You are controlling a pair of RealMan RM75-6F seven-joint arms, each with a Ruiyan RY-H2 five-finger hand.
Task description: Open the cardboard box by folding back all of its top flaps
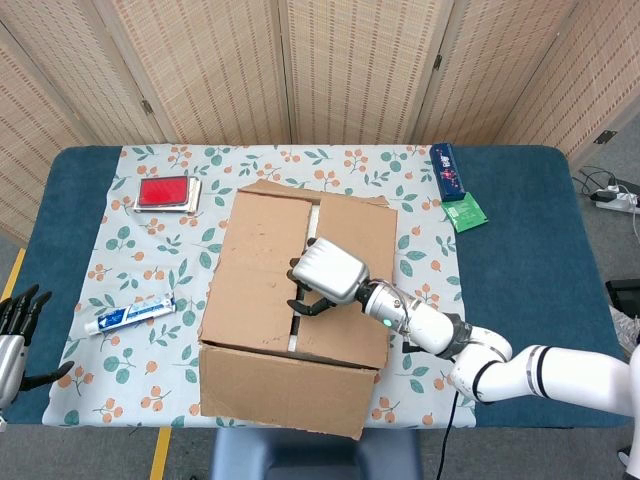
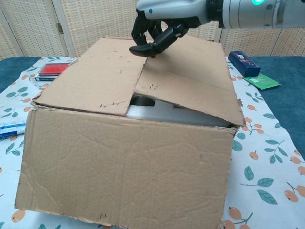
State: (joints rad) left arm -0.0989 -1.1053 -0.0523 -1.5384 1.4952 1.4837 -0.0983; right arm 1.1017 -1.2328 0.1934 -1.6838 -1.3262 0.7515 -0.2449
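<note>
Folding woven-panel screen (image 1: 330,70) at 12 o'clock; grey floor (image 1: 610,215) at 3 o'clock, bearing power strip (image 1: 615,198).

You have a large brown corrugated cardboard box (image 1: 290,330) sitting near the front edge of the worktop, its creased front wall facing you. Its right top flap (image 2: 190,83) is lifted along the centre seam, tilted up with a pale interior showing in the gap, while the left top flap (image 2: 90,76) lies flat and closed.
</note>
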